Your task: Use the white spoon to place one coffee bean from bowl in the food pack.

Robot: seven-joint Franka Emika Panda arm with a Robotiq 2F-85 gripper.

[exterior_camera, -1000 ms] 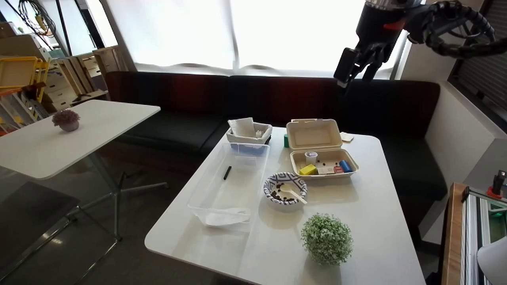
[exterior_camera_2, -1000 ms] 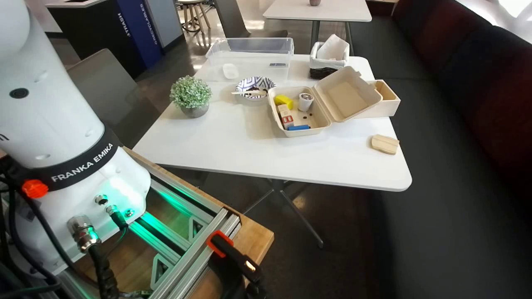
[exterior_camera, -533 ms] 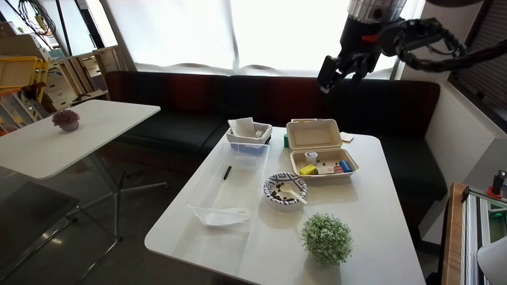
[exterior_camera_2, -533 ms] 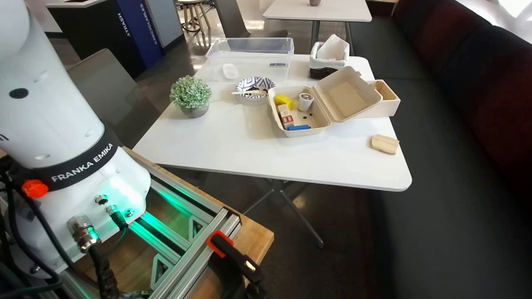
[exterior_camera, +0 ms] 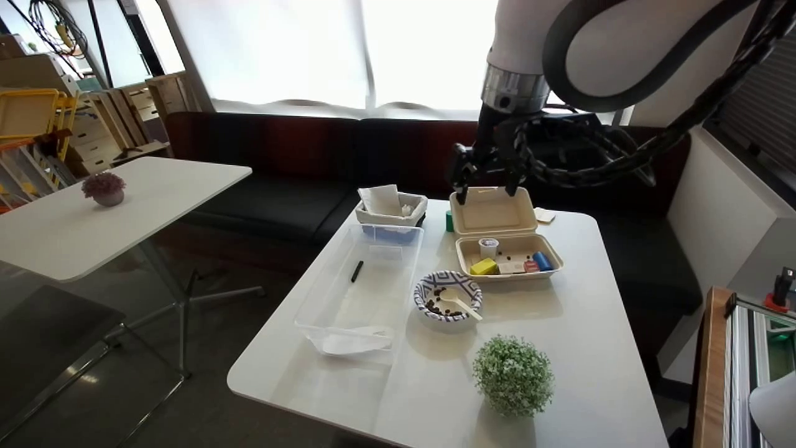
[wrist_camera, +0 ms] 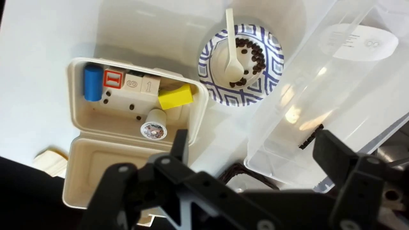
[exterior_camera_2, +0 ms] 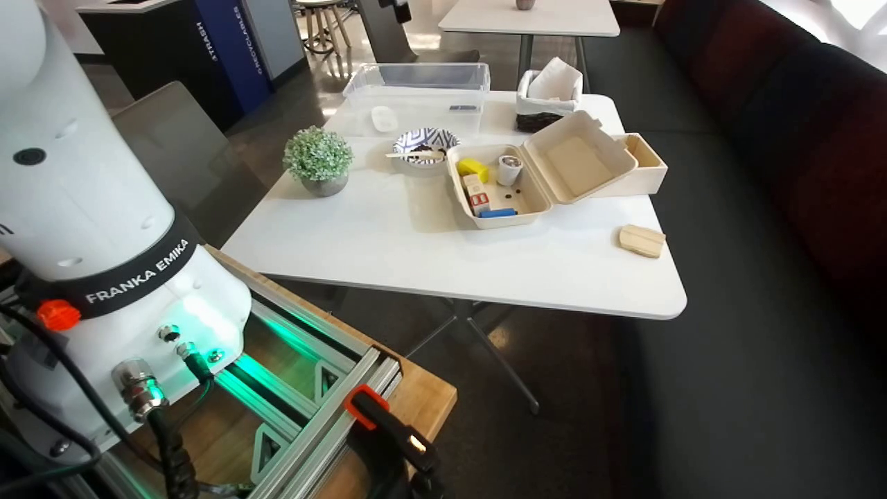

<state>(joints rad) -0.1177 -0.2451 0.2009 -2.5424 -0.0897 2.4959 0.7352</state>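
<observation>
Four coffee beans [wrist_camera: 131, 107] lie loose on the floor of the food pack [wrist_camera: 92, 123], whose lid is folded back. The main supply of beans is in the bowl [wrist_camera: 271, 76], arranged mostly in an arc along one side. The white spoon [wrist_camera: 232, 48] rests with its scoop inside the bowl; its handle crosses the patterned rim and extends beyond it. The claw [wrist_camera: 252, 140] hangs above the table [exterior_camera_2: 443, 253], jaws spread wide, with nothing gripped between them; it is well apart from the spoon.

The black band [exterior_camera_2: 138, 274] on the robot base [exterior_camera_2: 183, 301] reads FRANKA EMIKA. The blue panel [exterior_camera_2: 229, 55] in the background reads TRASH and RECYCLABLES. Inside the food pack, the red-framed block [wrist_camera: 113, 79] carries a red letter I, as oriented in the wrist view. Two pale faces [wrist_camera: 148, 84] adjoin it: one shows the numeral 1; the other shows a 6 or a 9, but which cannot be told. The white cup [wrist_camera: 156, 118] has a printed top, and the white piece [wrist_camera: 377, 48] in the clear bin [wrist_camera: 281, 159] carries lines of print; both are too small to read. A blue cylinder [wrist_camera: 93, 83] lies beside the red-framed block; a yellow block [wrist_camera: 175, 96] lies near the white cup.
</observation>
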